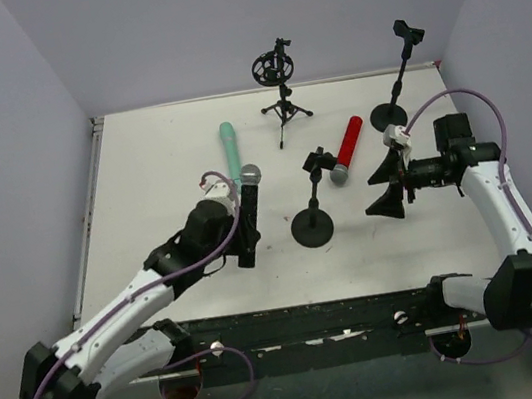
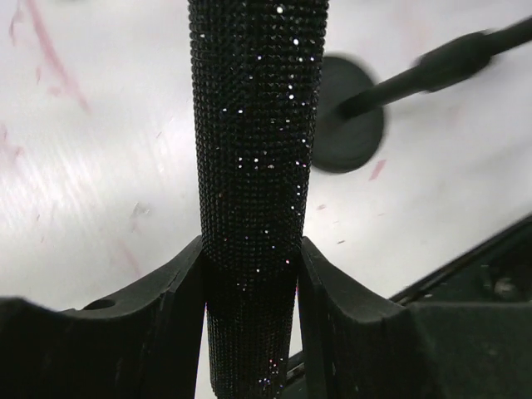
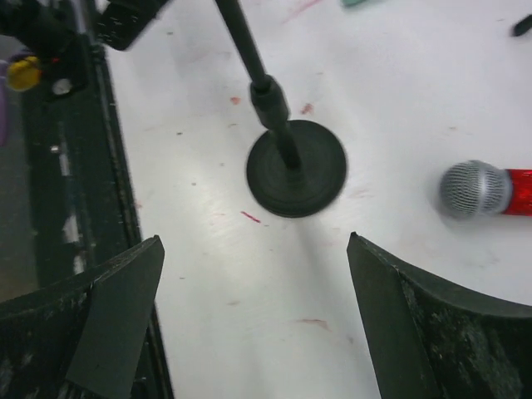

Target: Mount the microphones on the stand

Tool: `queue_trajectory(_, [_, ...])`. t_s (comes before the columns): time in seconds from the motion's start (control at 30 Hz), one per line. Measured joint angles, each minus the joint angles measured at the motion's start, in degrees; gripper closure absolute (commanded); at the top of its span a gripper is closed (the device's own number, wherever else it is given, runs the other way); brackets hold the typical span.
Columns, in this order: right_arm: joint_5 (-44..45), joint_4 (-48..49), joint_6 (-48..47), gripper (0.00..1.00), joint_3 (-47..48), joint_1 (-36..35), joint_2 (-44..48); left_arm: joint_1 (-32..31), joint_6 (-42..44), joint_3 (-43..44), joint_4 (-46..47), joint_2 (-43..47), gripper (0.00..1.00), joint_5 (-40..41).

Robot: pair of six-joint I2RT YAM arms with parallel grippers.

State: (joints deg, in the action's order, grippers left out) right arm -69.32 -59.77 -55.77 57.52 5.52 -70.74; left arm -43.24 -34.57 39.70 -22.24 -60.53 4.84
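Left of the round-base stand (image 1: pixel 313 224): left gripper (image 2: pixel 252 283) clamps black microphone (image 2: pixel 253 125) | right of it: right gripper (image 3: pixel 253 241) spread wide, empty

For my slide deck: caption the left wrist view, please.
Glittery black microphone gripped by the left end effector, round stand base behind.

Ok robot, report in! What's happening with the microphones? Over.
Left gripper shut on black microphone. Right gripper open, empty, facing centre stand. Red microphone, teal microphone on table, unattached.
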Motion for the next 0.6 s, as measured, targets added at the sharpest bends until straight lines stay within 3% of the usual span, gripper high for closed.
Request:
queue_trajectory(0.17, [7.5,11.7,8.2,0.00,-0.5,-0.1,5.1,0.0,4.5,-5.8,8.7,19.0,1.00,-5.0])
queue_trajectory(0.33, [9.5,13.0,12.7,0.00,7.7,-0.2,0.9,0.1,11.7,-4.8,13.6,31.9,1.00,-10.1])
queue_trajectory(0.47, [7.4,13.2,17.2,0.00,19.5,-0.2,-1.0,0.0,16.2,4.3,14.9,29.8,1.00,-14.4])
queue_trajectory(0.6, [-0.6,17.5,26.4,0.00,26.7,-0.3,-0.7,0.0,17.2,15.2,18.7,21.6,1.00,-20.3])
